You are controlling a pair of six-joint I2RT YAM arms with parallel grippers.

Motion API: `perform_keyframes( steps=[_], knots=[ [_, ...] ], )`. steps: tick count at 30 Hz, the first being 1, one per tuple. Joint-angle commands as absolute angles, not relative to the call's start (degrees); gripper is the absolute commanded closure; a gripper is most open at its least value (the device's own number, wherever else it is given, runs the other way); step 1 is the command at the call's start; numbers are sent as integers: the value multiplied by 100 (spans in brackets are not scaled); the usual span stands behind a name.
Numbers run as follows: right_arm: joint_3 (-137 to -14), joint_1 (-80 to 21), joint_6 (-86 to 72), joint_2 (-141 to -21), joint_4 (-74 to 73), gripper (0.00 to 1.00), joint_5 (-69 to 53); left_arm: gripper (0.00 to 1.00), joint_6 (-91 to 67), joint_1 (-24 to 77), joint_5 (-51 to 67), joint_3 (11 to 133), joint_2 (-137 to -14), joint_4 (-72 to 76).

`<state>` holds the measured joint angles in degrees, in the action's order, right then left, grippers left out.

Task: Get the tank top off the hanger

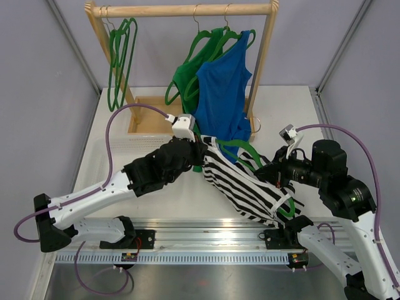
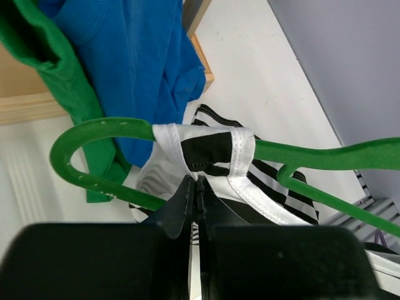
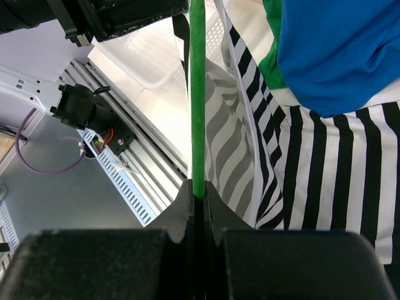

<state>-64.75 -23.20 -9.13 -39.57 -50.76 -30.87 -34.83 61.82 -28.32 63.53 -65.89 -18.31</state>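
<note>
Our left gripper (image 2: pixel 197 182) pinches the black-and-white striped tank top (image 2: pixel 212 147) just below its strap, which loops over the green plastic hanger (image 2: pixel 106 128). At centre right of the top view, our right gripper (image 3: pixel 197 185) clamps the hanger.

A blue top (image 1: pixel 222 94) and green top (image 1: pixel 185 75) hang on a wooden rack (image 1: pixel 181 10).

There are no words, numbers, labels or signs that can be read in any of these pictures.
</note>
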Motion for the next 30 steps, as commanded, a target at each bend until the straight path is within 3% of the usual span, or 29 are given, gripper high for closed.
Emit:
perform_keyframes(
  steps=[1,7,21,28,30],
  knots=[
    [-6443,-2338,-809,-3885,-4746,100,-3076,100,-3665,6196,-3794,6557,-6347,-1985],
    [-6293,-2347,-537,-3569,-4702,100,-3532,100,-4121,6135,-4692,6346,-5942,-2688],
    [-6451,-2347,-343,-3612,-4966,100,-4684,100,-5378,5282,-5299,5538,-4668,-3787],
    [-6618,-2347,-273,-4069,-5273,100,-4649,100,-4220,5273,-5124,5063,-3991,-2506],
    [-6671,-2347,-132,-4017,-5300,100,-4860,100,-4516,5265,-5464,5141,-4016,-2957]
  ],
)
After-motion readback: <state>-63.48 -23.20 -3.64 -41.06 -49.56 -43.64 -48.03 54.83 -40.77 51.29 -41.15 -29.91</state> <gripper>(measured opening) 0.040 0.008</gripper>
